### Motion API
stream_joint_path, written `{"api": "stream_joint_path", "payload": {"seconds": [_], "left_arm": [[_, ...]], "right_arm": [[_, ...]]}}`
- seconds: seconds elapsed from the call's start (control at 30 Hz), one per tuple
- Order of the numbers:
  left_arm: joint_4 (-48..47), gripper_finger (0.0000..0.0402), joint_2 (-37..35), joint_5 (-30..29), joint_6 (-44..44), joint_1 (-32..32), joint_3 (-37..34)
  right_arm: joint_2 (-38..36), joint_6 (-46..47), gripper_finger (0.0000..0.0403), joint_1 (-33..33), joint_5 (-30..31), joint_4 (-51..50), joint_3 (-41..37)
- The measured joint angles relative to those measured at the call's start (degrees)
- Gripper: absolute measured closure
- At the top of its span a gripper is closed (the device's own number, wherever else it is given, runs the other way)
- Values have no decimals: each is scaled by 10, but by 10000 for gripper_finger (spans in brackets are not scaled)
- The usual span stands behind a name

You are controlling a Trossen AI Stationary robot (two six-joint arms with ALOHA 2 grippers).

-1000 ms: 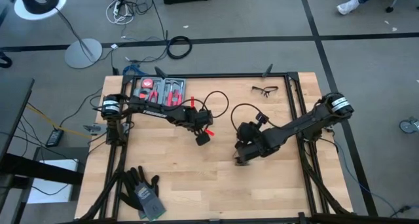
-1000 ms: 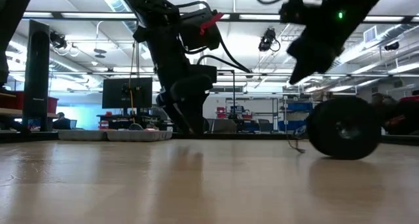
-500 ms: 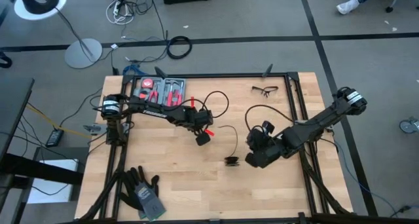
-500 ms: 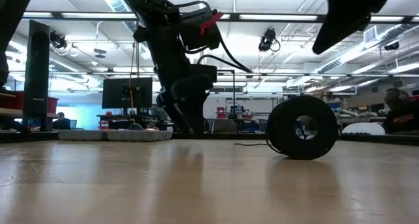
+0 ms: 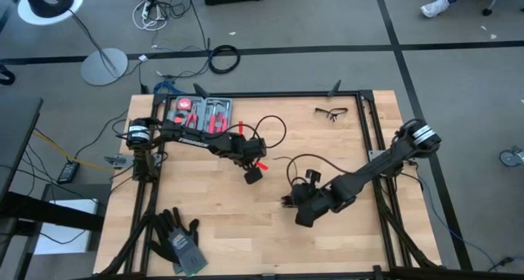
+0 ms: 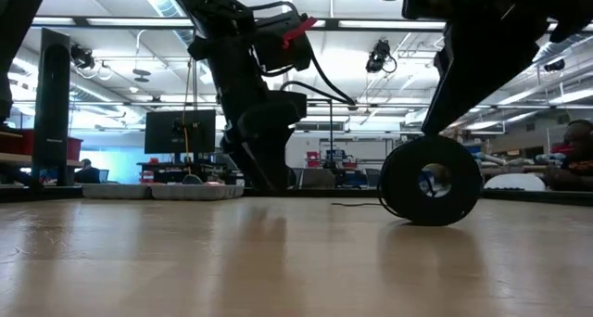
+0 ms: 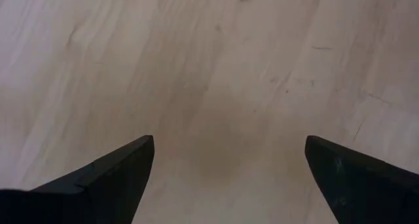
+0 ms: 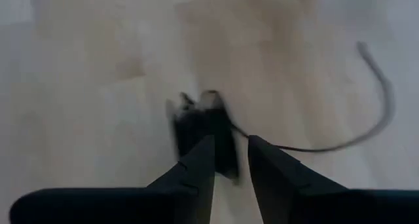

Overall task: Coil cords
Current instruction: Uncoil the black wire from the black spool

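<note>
so my right gripper (image 8: 229, 162) hangs low over the middle of the table (image 5: 221, 231), fingers a narrow gap apart and holding nothing, with the puck (image 8: 203, 135) standing on its edge just ahead of the tips. whether they touch it i cannot tell. a short tail of its thin cord (image 8: 376, 96) trails away loose across the wood, uncoiled. my left gripper (image 7: 229, 178) waits spread wide and empty above bare board, well apart. i judge the coiling mostly done: the puck must be gripped and the loose tail wound.
</note>
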Motion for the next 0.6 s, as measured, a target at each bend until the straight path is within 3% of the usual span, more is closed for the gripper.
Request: {"api": "stream_joint_path", "payload": {"seconds": [0.2,0.37,0.43,0.6], "left_arm": [[-1,2,0,0,1,-9,0],[0,2,0,0,1,-15,0],[0,2,0,0,2,-16,0],[-1,2,0,-1,4,-17,0]], "right_arm": [[15,-15,321,-12,-56,29,0],[30,-41,388,-25,-50,34,1],[30,-49,395,-26,-42,36,1],[32,-94,401,-14,102,14,16]]}}
